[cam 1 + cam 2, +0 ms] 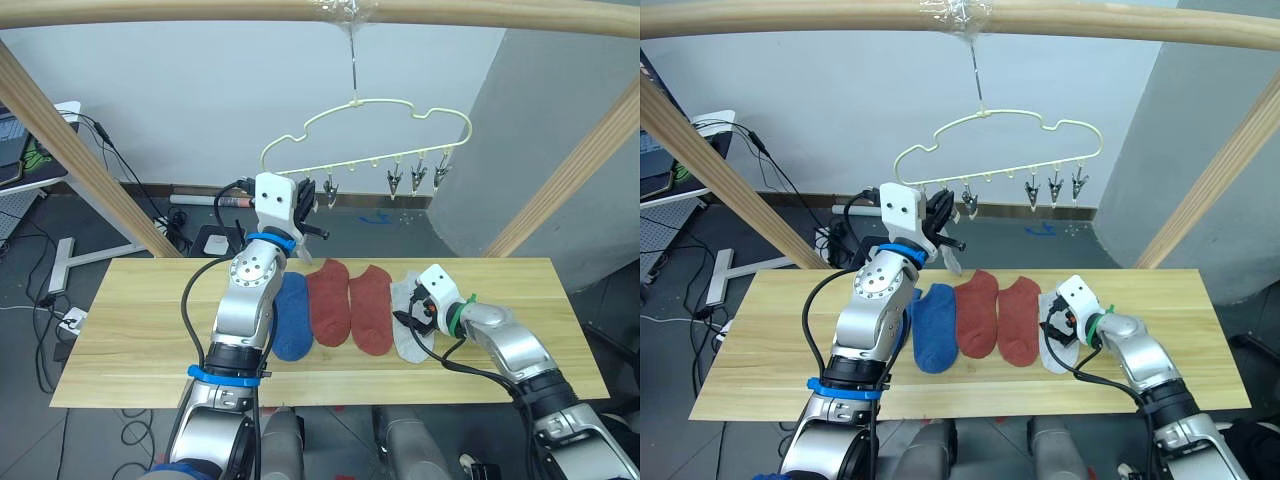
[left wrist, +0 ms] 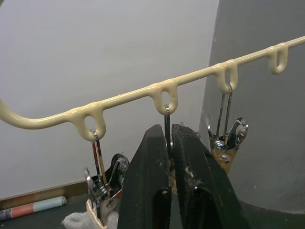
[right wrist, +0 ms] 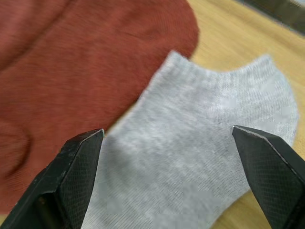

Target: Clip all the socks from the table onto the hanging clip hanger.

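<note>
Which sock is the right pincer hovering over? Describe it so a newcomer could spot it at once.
Start at the long wooden table, where a row of socks lies at its middle. Take the sock at the row's right end, the light grey sock under the open right pincer. Its neighbours are two red socks and a blue sock.

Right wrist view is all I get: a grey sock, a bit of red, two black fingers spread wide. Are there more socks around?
Observer: Yes. On the table I see a blue sock and two red socks lying in a row with the grey sock, which the right gripper is over.
Operator: Where are they supposed to go?
Observer: A pale yellow clip hanger hangs from a wooden pole above the table's far side.
Operator: And the other arm?
Observer: The left gripper is raised to the hanger, fingers closed on a metal clip.
</note>
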Available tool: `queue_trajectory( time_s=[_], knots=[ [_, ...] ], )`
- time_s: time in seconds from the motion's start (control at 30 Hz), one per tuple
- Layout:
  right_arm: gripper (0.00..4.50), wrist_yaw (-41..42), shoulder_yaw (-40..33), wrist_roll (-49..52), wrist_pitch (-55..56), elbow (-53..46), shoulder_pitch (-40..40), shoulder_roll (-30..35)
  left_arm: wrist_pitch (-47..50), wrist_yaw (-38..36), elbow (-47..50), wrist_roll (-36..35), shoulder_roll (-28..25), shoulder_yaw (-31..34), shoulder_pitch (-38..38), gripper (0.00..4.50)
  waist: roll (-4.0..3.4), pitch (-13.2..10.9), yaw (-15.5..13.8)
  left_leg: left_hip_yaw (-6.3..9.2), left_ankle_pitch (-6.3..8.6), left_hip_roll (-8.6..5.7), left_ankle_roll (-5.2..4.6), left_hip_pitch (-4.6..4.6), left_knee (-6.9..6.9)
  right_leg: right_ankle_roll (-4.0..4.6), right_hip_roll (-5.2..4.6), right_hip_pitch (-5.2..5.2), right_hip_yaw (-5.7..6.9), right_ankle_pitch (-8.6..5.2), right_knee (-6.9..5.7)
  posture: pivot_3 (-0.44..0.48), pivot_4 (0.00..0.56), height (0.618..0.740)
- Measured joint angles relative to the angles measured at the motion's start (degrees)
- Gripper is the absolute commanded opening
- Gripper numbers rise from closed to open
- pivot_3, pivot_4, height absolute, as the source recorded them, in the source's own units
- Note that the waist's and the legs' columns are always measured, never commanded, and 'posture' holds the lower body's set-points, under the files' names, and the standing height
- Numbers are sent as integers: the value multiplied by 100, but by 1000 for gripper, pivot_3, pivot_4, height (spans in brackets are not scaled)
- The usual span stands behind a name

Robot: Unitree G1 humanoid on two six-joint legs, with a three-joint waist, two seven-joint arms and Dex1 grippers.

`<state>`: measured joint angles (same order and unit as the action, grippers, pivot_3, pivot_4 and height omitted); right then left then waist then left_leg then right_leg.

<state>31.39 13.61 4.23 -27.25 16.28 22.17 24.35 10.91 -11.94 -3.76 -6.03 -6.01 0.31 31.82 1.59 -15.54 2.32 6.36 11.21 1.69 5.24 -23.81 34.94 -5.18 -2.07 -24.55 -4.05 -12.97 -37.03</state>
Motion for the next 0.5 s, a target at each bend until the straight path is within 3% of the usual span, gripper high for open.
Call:
queue_trajectory(
  time_s=[0.13, 0.2, 0.5],
  knots=[
    [4500, 15, 11, -203, 319, 279, 68, 3, 89, -7, 96, -18, 71, -13, -59, 20, 0, 0, 3, 1, 0, 0, 0, 19, 0, -1, 0, 23, 1, 0, 5, 2, 289, 740],
    [4116, 37, 10, -257, 417, 334, 62, 3, 118, -8, 99, -23, 71, -13, -60, 0, 0, 0, 4, 1, 0, 0, 0, 32, 0, -1, 0, 35, 1, -1, 5, 4, 290, 740],
    [1187, 259, -62, -285, 447, 241, -126, 45, 131, -16, 79, -25, 57, 0, -31, 0, 1, 0, 6, 1, 0, 0, 0, 41, 0, 0, 0, 46, 0, -2, 6, 4, 290, 740]
  ],
)
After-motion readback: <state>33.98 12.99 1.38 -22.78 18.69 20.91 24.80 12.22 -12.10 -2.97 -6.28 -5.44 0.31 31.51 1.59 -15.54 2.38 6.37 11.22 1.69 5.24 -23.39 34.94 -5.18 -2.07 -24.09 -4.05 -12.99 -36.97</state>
